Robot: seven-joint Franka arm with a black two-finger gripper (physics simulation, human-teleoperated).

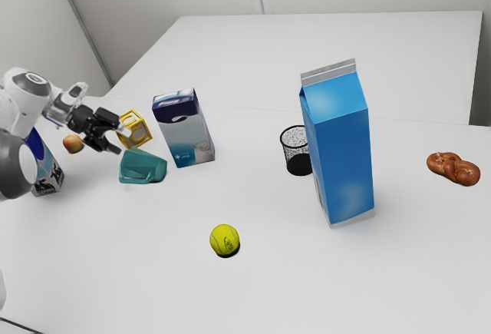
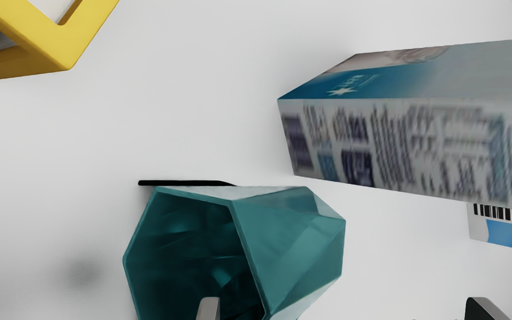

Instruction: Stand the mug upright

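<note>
Black two-finger gripper [image 1: 120,139] hangs wide open near teal faceted mug [image 1: 143,167], tipped on its side. Probably grasp approach; next: align, lower, close firmly, before righting.

Mesh cup [image 1: 294,151]: three o'clock side was hidden behind the blue carton [image 1: 341,150]
Nine o'clock carton [image 1: 49,174]: was partly covered by the arm [image 1: 15,167]
White carton [image 2: 398,151]: side print was blurred
Yellow frame [image 2: 62,49], mug [image 2: 291,240]: were cut off by the wrist view's edge
</note>
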